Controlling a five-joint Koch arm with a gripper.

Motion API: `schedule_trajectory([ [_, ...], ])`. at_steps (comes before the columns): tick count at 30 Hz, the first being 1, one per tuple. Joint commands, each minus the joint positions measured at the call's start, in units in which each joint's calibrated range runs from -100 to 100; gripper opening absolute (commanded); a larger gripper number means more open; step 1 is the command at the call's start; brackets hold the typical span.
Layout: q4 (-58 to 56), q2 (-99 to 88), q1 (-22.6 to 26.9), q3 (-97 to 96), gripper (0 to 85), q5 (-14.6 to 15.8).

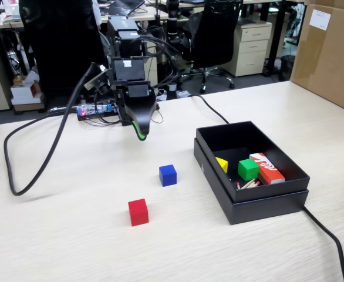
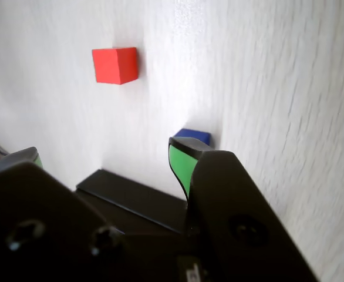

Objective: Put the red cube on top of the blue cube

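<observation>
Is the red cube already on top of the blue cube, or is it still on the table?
Still on the table. In the fixed view the red cube rests on the wood, apart from the blue cube; the tool hangs above, holding nothing.

Dull blocks on a pale wood table

The red cube point(image 1: 138, 211) and blue cube point(image 1: 168, 175) look matt; the table point(image 1: 72, 235) shows fine wood grain.
</observation>
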Motion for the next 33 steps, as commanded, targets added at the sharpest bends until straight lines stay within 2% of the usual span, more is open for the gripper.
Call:
schedule_trajectory([
  [1,-0.66,3.25,-0.34,7.15,43.6,-2.69],
  [5,-0.66,13.92,-1.32,14.67,43.6,-4.54],
  [18,-0.66,36.75,-3.52,28.64,43.7,-4.59],
  [33,-0.57,51.90,-3.81,37.79,43.7,-4.44],
])
